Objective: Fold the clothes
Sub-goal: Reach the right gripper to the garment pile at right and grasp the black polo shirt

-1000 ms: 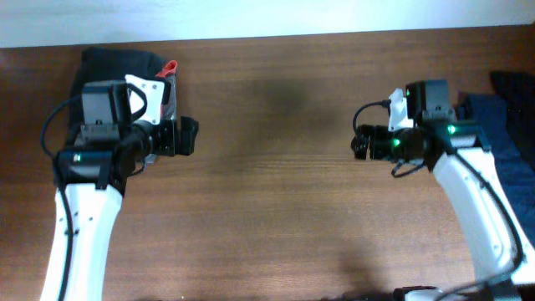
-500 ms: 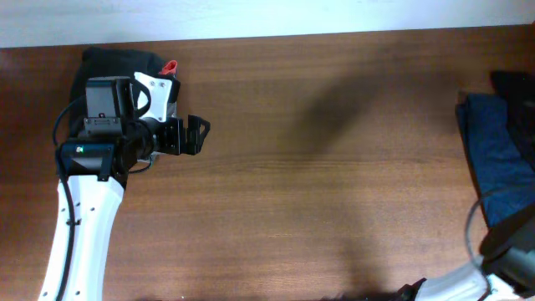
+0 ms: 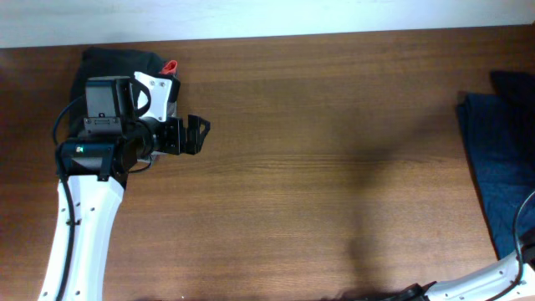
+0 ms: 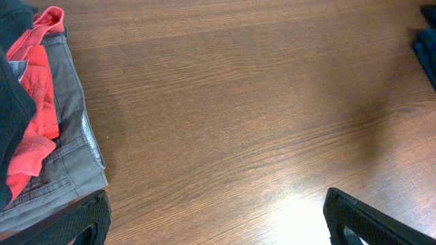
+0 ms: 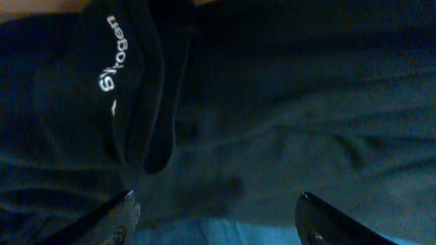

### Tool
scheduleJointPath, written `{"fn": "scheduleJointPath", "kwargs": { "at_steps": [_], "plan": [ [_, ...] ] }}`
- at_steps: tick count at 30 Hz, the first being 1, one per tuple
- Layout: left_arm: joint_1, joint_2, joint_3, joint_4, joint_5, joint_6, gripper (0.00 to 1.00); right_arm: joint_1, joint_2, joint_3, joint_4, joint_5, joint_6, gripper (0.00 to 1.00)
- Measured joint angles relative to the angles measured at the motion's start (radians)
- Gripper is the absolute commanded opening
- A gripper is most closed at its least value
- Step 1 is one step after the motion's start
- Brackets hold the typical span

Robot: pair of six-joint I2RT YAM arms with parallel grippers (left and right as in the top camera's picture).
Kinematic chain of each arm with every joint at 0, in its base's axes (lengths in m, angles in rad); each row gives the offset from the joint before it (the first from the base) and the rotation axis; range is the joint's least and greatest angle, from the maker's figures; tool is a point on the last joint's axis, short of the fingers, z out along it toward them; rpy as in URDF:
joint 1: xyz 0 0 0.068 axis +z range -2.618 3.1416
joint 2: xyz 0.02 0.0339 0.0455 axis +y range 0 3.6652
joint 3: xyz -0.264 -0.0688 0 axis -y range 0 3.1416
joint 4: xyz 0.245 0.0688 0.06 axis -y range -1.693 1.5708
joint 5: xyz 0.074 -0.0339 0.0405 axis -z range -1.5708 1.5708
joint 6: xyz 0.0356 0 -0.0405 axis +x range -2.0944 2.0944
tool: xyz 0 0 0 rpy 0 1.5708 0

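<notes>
LEFT TO RIGHT: My left gripper (image 3: 197,134) hangs over the brown wooden desk (image 3: 318,192), jaws spread wide with nothing between them. Just off its left finger (image 4: 88,219) sits a stack of clothes. A folded grey garment of heavy cloth (image 4: 68,146) lies at the bottom, a crumpled red garment (image 4: 37,88) lies on it, and a dark fabric (image 4: 12,102) overlaps the red at the frame's edge. Bare desk stretches ahead of this gripper. Far ahead of it, at the desk's right edge, lies a rumpled dark blue cloth (image 3: 501,167).

Only a white link of my right arm (image 3: 493,280) shows from overhead, at the lower right corner. My right gripper (image 5: 214,207) appears in the wrist view alone, jaws set apart and clasping nothing. The large black shirt of soft fabric (image 5: 286,116) fills the view directly in front of that gripper. A rolled black hem bearing small white logo lettering (image 5: 111,51) lies ahead and to its left. A strip of blue fabric (image 5: 204,233) shows low between the fingers. I cannot tell whether the fingertips touch the shirt.
</notes>
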Motion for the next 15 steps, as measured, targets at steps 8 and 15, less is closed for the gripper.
{"fn": "scheduleJointPath", "kwargs": {
  "at_steps": [8, 15],
  "plan": [
    [0.0, 0.0, 0.0, -0.013, 0.0, 0.0, 0.99, 0.001, 0.099, 0.0, 0.156, -0.113, 0.004, 0.34],
    [-0.024, 0.0, 0.0, -0.011, 0.0, 0.0, 0.99, 0.001, 0.11, 0.007, 0.171, -0.22, 0.019, 0.04]
  ]
}}
